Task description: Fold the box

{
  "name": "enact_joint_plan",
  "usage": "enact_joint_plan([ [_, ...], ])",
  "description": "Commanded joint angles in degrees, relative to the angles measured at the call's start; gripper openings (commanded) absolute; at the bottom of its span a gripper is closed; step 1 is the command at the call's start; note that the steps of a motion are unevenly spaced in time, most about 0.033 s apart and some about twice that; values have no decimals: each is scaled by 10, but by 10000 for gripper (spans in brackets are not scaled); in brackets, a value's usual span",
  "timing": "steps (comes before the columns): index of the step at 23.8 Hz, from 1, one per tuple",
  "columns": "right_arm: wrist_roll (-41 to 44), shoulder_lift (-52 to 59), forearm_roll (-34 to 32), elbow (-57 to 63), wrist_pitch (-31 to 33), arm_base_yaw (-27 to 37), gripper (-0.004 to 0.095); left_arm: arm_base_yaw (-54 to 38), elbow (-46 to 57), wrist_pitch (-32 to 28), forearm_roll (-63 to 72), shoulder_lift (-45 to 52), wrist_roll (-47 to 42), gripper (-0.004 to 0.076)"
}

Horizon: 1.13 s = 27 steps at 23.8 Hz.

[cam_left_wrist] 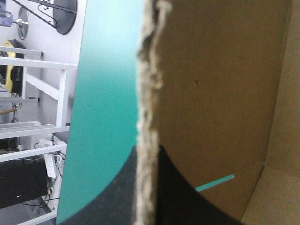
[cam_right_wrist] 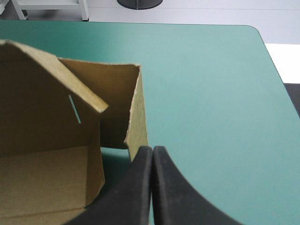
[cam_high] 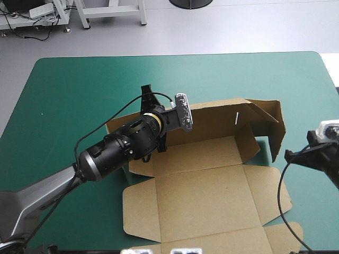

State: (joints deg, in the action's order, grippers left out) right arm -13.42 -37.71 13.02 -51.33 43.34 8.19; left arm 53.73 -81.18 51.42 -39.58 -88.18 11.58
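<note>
A: Where is the box (cam_high: 201,196)?
B: Mid-table (cam_high: 63,106). Its raised far wall (cam_high: 212,119) runs left to right, and the left gripper (cam_left_wrist: 150,150) is clamped on its left end.
A: And the right gripper (cam_right_wrist: 153,150)?
B: Fingers together, empty, just beside the upright right flap (cam_right_wrist: 136,112).

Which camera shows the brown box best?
The high view: nearly the whole box lies in sight, base flat, far wall raised. The left wrist view shows mainly one wall, its edge pinched by the left gripper; the right wrist view, just one raised corner.
</note>
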Motion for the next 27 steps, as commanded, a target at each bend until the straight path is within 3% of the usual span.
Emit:
enact_joint_plan([
  [1,-7,-50,2,-64,-42,0,-24,7,5,-42,-56,18,-64,-6],
  [12,-29,-214,-26,-235,-31,0,-24,16,22,-59,-141,2,-171,-6],
  [22,-59,-414,-42,-391,52,0,-24,91,96,-34,-270,-25,-266,-6],
  [27,-78,-511,-39,-461,68,1,-25,99,100,-24,-271,-25,-286,-6],
])
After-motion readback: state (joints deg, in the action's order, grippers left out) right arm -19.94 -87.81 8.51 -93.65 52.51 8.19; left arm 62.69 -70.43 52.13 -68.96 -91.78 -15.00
